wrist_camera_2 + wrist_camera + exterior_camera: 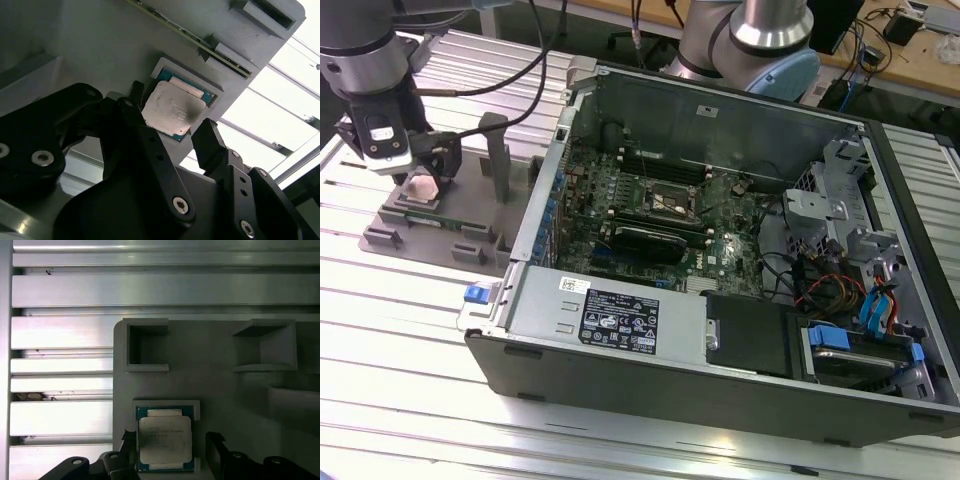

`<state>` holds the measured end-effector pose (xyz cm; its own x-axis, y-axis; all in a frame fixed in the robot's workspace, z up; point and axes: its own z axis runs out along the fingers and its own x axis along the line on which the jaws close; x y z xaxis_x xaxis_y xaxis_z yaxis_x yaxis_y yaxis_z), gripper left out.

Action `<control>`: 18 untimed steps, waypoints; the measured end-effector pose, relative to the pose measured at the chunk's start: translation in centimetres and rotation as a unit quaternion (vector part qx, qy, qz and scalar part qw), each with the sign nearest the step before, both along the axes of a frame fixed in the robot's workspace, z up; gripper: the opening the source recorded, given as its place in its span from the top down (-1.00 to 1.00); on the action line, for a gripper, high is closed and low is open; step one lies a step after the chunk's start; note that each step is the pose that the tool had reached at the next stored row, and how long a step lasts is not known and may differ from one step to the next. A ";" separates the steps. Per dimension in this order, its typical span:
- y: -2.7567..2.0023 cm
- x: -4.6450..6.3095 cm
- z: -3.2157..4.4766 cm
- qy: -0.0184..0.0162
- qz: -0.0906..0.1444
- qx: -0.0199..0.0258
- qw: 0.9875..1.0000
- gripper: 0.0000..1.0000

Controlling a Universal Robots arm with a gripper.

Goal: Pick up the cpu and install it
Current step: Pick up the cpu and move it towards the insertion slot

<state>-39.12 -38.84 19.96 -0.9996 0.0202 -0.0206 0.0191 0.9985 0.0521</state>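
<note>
The cpu [422, 189] is a small silvery square chip with a green rim. It lies flat in a recess of the grey holder block [470, 215] at the exterior view's left. My gripper [426, 168] hangs just over it. In both wrist views the black fingers [134, 102] [216, 446] stand on opposite sides of the cpu [172, 112] [165, 440], apart from its edges. The gripper [172, 120] [171, 445] is open and holds nothing. The black socket frame [672, 203] sits mid-motherboard in the open computer case [620, 320].
The grey holder [200, 365] has two square pockets and upright posts [500, 155] close to the gripper. It rests on a ribbed aluminium table [410, 340]. Another grey arm [760, 35] stands behind the case. Cables and drive bays [865, 300] crowd the case's right side.
</note>
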 end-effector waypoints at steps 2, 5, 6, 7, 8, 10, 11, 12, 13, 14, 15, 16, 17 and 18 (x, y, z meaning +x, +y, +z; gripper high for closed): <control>0.02 0.0 -0.14 0.000 0.000 0.000 1.000 -0.33; 0.04 0.0 -0.64 0.000 0.000 0.000 1.000 -0.33; 0.05 0.0 -0.70 0.000 0.000 0.000 1.000 -0.33; 0.06 0.0 -0.74 0.000 0.000 0.000 1.000 -0.33; 0.09 -0.1 -0.81 0.000 0.000 0.000 1.000 -0.33; 0.15 -0.1 -0.91 0.000 0.000 0.000 1.000 -0.33; 0.17 -0.2 -0.95 0.000 0.000 0.000 1.000 -0.33; 0.21 -0.2 -1.00 0.000 0.000 0.000 1.000 -0.33; 0.28 -0.3 -1.09 0.000 0.000 0.000 1.000 -0.33; 0.32 -0.4 -1.15 0.000 0.000 0.000 1.000 -0.33; 0.35 -0.4 -1.20 0.000 0.000 0.000 1.000 -0.33; 0.39 -0.5 -1.29 0.000 0.000 0.000 1.000 -0.33; 0.41 -0.5 -1.33 0.000 0.000 0.000 1.000 -0.33; 0.42 -0.5 -1.42 0.000 0.000 0.000 1.000 -0.33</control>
<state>-39.64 -38.42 18.54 -0.9996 0.0203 -0.0204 0.0192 0.9984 0.0527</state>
